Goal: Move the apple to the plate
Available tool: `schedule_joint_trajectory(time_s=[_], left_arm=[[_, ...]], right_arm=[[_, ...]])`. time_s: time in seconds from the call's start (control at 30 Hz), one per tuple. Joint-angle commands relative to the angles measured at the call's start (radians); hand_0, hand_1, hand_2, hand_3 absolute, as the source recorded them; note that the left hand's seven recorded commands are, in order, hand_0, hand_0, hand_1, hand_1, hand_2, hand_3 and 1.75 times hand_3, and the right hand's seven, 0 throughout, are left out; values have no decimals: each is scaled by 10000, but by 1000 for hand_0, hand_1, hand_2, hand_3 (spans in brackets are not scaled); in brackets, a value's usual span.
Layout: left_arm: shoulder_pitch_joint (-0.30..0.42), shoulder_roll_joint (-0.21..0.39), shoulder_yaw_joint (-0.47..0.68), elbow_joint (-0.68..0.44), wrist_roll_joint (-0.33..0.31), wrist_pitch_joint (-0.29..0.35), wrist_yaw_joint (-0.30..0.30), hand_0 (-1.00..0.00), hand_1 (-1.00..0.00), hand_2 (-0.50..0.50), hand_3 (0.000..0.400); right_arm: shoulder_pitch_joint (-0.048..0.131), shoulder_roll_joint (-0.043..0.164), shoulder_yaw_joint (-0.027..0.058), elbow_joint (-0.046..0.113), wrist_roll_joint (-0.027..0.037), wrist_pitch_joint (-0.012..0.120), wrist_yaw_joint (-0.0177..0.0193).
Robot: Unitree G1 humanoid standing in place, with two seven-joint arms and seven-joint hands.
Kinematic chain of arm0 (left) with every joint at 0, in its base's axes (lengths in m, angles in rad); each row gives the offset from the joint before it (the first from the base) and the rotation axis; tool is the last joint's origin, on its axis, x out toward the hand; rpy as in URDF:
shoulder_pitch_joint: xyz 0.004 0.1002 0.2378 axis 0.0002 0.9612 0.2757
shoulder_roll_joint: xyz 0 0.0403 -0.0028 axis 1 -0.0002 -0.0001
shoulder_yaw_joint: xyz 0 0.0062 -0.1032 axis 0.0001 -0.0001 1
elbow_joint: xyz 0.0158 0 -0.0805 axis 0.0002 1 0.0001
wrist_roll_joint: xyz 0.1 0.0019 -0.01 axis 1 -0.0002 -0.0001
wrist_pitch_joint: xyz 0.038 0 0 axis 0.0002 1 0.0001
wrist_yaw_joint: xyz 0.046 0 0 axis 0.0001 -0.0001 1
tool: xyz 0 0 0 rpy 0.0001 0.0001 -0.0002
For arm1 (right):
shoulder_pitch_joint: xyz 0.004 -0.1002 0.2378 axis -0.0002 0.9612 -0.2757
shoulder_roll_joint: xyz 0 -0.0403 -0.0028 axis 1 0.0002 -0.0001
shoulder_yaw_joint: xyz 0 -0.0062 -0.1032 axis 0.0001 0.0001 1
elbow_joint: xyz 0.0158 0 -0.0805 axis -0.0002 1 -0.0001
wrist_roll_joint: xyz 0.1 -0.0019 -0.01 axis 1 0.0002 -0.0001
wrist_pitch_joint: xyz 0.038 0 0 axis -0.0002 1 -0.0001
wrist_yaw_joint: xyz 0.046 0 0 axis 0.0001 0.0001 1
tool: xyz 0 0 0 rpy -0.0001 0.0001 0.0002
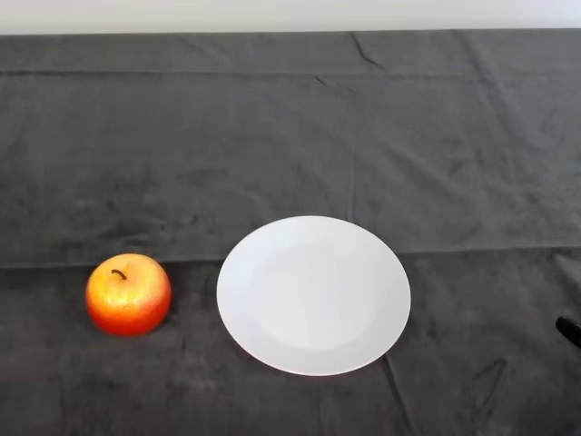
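Apple (128,294): a red and orange-yellow apple sits upright on the dark cloth at the near left of the table, its short brown stem pointing up from the dimple on top.

Apple's position: on the cloth, not on the plate; it lies to the left of the plate, near it but apart, with a strip of bare cloth between the two.

Plate (313,295): a plain white round plate rests flat on the cloth close to the middle of the near half of the table; nothing lies on it.

Cloth (290,136): dark grey fabric covers the whole table, creased in several places, with one long fold running from side to side behind the apple and the plate and another fold running down toward the plate's far rim.

Far edge: a pale strip (290,14) shows beyond the cloth along the top of the view, perhaps a wall or floor; it is hard to say which.

Right edge: a small dark shape (569,331) pokes in at the lower right; what it is cannot be made out.

Robot hand: no part of the arm or hand shows clearly at the table, so its state cannot be told.
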Motion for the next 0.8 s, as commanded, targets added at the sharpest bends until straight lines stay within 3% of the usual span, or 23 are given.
schedule_joint_trajectory(time_s=[0.03,0.27,0.5,0.63,0.8], left_arm=[[231,269,-335,-865,-53,310,-289,0,0,0,0],[1527,186,-477,-3552,-377,1375,-1263,0,0,0,0],[3051,262,-583,-5929,-758,1968,-2348,0,0,0,0],[3324,386,-732,-6482,-907,2132,-3018,0,0,0,0],[3013,450,-1009,-6273,-898,2124,-3659,0,0,0,0]], right_arm=[[30,198,37,463,251,325,94],[35,231,-15,451,204,354,125],[40,272,-80,437,145,392,164],[42,291,-111,430,117,410,183],[44,306,-137,424,93,427,200]])
